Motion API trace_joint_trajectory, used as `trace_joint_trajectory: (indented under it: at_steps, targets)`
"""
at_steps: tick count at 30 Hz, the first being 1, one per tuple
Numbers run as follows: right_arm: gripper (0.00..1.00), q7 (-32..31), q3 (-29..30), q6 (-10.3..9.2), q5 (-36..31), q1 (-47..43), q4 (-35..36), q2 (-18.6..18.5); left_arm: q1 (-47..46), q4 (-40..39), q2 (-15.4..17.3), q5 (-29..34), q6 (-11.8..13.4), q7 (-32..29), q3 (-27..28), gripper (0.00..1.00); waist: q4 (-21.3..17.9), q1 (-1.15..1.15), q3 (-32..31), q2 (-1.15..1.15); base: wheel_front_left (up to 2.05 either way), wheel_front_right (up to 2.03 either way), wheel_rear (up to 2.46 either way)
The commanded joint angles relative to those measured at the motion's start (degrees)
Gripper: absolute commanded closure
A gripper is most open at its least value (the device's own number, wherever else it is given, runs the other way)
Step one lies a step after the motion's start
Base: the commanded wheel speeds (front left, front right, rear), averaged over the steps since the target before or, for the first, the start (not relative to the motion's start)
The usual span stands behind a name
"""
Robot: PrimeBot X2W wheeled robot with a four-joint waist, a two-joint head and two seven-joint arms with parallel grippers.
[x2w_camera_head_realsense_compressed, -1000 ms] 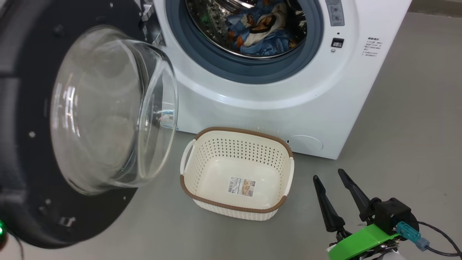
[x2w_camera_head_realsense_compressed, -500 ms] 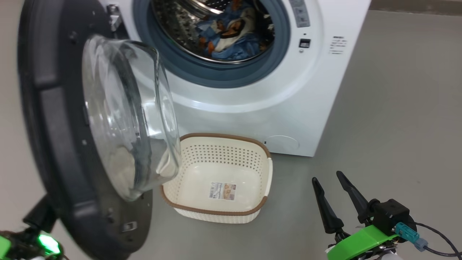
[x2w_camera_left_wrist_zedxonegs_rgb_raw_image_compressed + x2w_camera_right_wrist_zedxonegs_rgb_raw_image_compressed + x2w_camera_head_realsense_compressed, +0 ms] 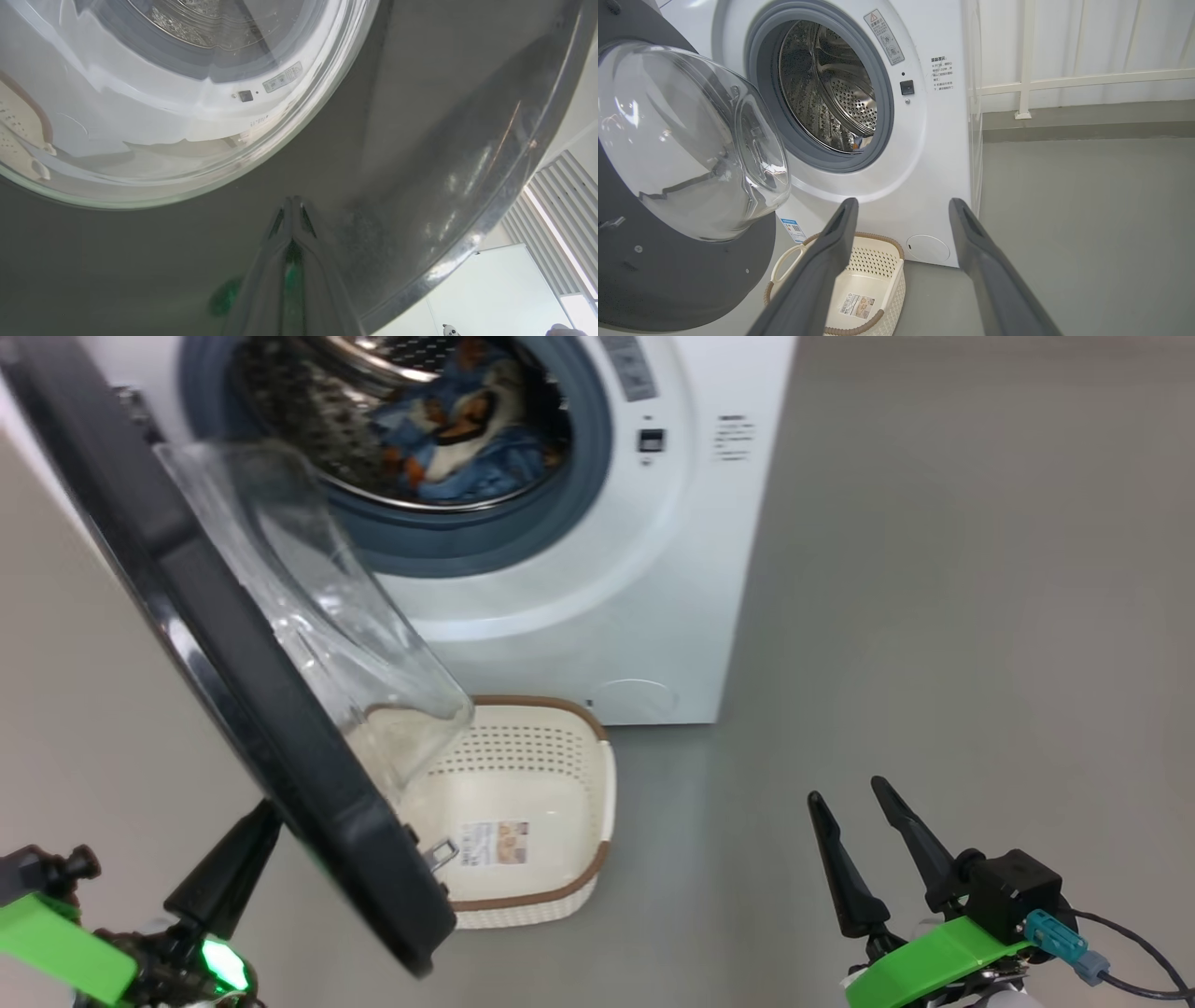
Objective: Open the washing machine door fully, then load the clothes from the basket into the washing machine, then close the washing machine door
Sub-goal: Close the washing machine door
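Closing is judged the step in hand: the light blue bear-printed clothes (image 3: 457, 429) lie in the steel drum (image 3: 317, 429) of the white front-loading washing machine (image 3: 579, 616), the cream perforated plastic basket (image 3: 546, 702) on the floor is empty, and the round black-rimmed glass door (image 3: 233, 644) stands half open. The left hand (image 3: 292, 205), fingers together, sits at the door's outer face; the right hand (image 3: 848, 791), fingers apart, hangs clear. Next move: push the rim steadily until the door shuts flush

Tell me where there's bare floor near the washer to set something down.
The grey floor right of the washing machine, up to the right gripper, is bare. The basket shows just a sticker inside. Crowded: the washing machine door overhangs the basket, with the left gripper at its outer face.
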State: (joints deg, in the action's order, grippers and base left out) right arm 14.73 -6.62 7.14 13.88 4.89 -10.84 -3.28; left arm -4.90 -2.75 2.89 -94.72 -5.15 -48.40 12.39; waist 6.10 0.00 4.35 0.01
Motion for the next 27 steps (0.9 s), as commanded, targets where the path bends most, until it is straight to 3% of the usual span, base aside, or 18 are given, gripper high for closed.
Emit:
trace_joint_trajectory:
  at_steps: [1,15,27]
  targets:
    - [0.0,0.3,-1.2,0.35,0.1,1.9,1.6,0.3,-2.8,-0.9,0.4,0.3,-1.0,0.8,0.5,1.0,-4.4,0.0,0.9,-0.01,0.0,0.0,0.0]
    - [0.0,0.3,-0.9,0.35,0.8,2.6,1.8,0.4,-10.3,4.0,0.0,2.9,-2.3,11.6,-2.7,1.0,-14.6,0.0,2.0,-0.01,0.0,0.0,0.0]
    - [0.0,0.3,-0.4,0.35,1.4,2.4,2.0,0.4,-11.3,4.9,0.0,2.6,-2.3,15.3,-3.8,1.0,-15.8,0.0,1.4,-0.01,0.0,0.0,0.0]
